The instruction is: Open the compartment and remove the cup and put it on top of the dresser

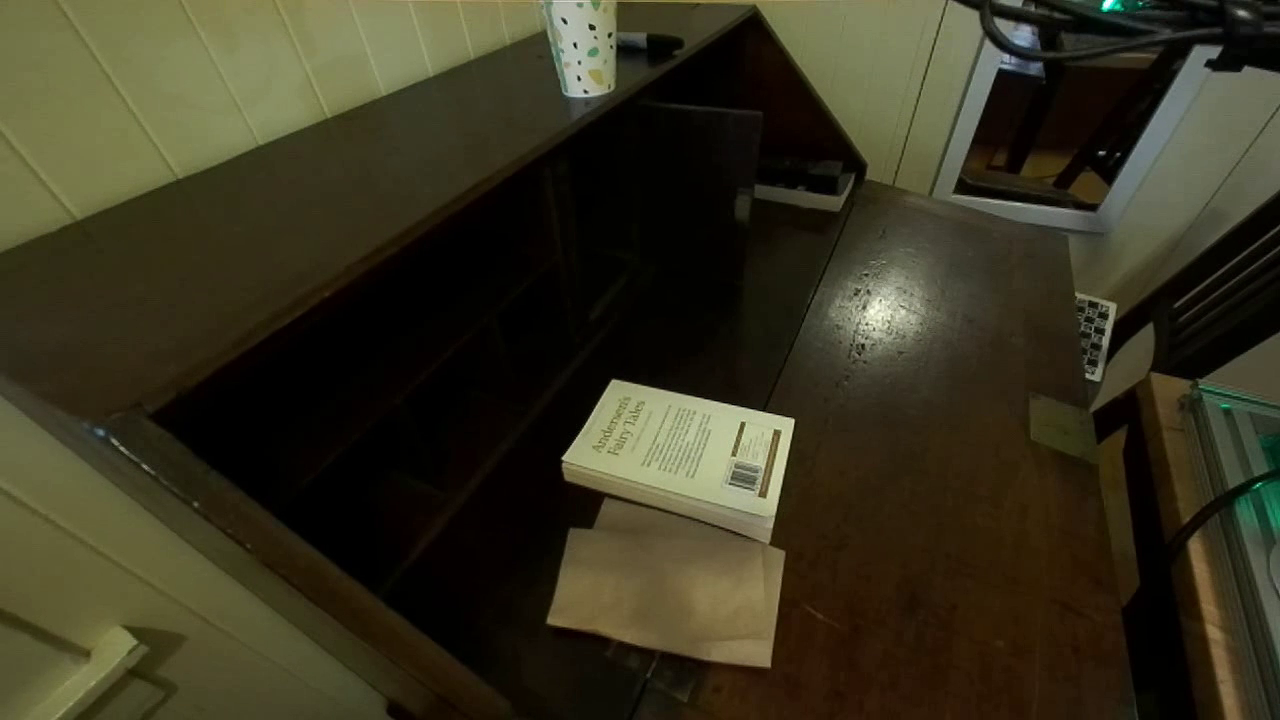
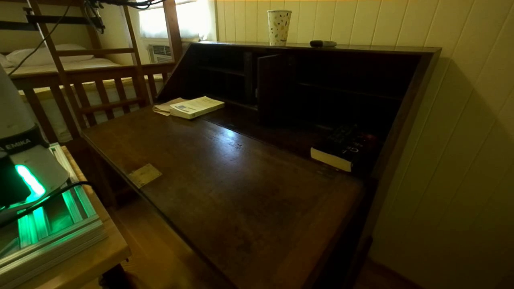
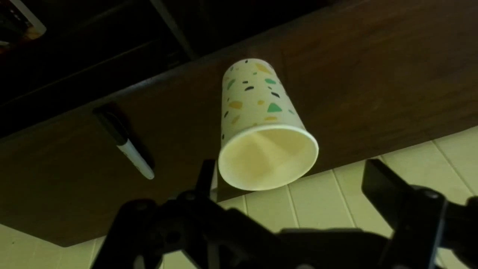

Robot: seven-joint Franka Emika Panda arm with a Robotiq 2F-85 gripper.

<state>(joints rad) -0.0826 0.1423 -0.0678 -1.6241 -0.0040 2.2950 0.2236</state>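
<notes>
The cup (image 1: 585, 50), pale with coloured specks, stands upright on top of the dresser (image 1: 300, 160), close to its front edge. In the wrist view I look down into the open mouth of the cup (image 3: 257, 97); nothing touches it. My gripper (image 3: 290, 172) is above it, jaws wide apart, with nothing held between the fingers (image 3: 382, 186). The cup lies nearer the left finger in that view. Below the top, the dark door (image 2: 273, 88) of the compartment (image 1: 600, 230) is swung outward in both exterior views. The compartment's inside is too dark to make out.
A marker (image 3: 127, 144) lies near the cup on the dresser top. On the fold-down desk surface are a white book (image 1: 685, 455) over brown paper (image 1: 670, 595), and a thick black book (image 2: 341, 148). A panelled wall (image 2: 361, 28) rises behind the dresser.
</notes>
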